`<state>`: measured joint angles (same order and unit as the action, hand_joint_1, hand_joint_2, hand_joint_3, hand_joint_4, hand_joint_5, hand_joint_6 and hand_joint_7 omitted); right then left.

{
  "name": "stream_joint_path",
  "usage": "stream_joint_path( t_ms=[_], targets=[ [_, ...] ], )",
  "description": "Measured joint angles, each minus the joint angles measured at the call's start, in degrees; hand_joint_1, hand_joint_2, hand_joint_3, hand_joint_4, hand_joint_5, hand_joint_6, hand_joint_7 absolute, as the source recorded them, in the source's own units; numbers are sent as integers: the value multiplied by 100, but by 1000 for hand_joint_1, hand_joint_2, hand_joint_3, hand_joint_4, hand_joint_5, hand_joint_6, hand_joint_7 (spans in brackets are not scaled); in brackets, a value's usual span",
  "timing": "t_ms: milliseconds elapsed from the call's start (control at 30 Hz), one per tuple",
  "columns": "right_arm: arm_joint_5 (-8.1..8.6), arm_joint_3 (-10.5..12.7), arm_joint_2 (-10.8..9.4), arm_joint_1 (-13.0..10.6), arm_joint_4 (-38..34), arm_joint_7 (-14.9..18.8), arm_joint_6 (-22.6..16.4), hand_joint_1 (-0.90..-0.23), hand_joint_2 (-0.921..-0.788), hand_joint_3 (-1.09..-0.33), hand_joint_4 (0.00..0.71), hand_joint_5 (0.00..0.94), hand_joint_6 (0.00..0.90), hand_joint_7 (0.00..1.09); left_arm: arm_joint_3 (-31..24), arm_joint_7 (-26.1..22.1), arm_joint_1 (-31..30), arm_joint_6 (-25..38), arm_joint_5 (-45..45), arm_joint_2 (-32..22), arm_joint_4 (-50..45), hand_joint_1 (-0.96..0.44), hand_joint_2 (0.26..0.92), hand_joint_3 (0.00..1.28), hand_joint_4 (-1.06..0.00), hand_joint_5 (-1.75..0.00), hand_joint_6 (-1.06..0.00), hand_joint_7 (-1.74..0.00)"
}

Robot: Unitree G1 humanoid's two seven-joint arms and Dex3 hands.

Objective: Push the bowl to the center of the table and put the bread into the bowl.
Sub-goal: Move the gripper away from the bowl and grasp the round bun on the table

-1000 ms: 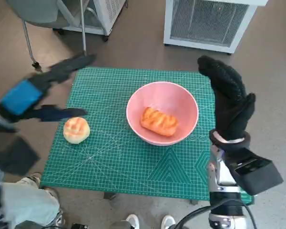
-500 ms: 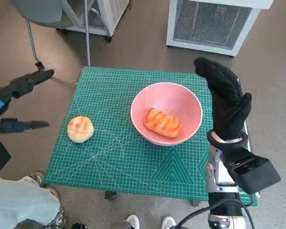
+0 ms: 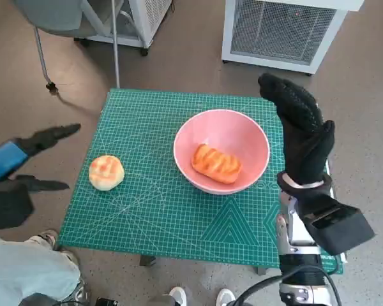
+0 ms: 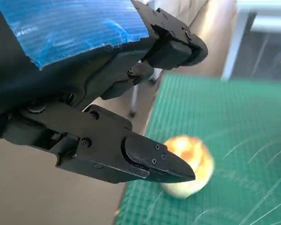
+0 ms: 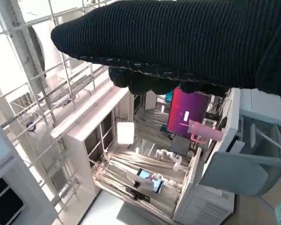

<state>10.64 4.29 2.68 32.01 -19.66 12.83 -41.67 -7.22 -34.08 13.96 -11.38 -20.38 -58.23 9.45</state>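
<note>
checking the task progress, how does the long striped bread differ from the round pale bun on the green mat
The long golden-orange striped bread lies inside the pink bowl, while the round pale bun sits on the bare green cutting mat to the bowl's left. The striped bread is elongated and darker orange; the bun is round and paler, with a toasted top. Neither is held: the left hand hovers off the mat's left edge and the right hand stands raised right of the bowl.

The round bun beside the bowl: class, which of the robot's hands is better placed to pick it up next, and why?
Probably the left hand. It hovers open off the mat's left edge, near the round bun. The right hand is raised beyond the pink bowl, which stands between it and the bun.
</note>
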Motion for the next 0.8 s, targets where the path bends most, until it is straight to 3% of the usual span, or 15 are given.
stream_joint_path(
  t_ms=[367,800],
  targets=[
    [-16,2,68,10,-3,55,0,-515,-921,-802,280,31,-1,691,915,273,473,25,-722,219,633,99,769,4,1,1,-105,-1],
    [51,10,119,-9,62,115,13,-510,-921,-803,278,32,-1,690,1621,668,1108,-47,-1197,634,1577,19,760,0,-15,-5,-151,-16]
  ],
)
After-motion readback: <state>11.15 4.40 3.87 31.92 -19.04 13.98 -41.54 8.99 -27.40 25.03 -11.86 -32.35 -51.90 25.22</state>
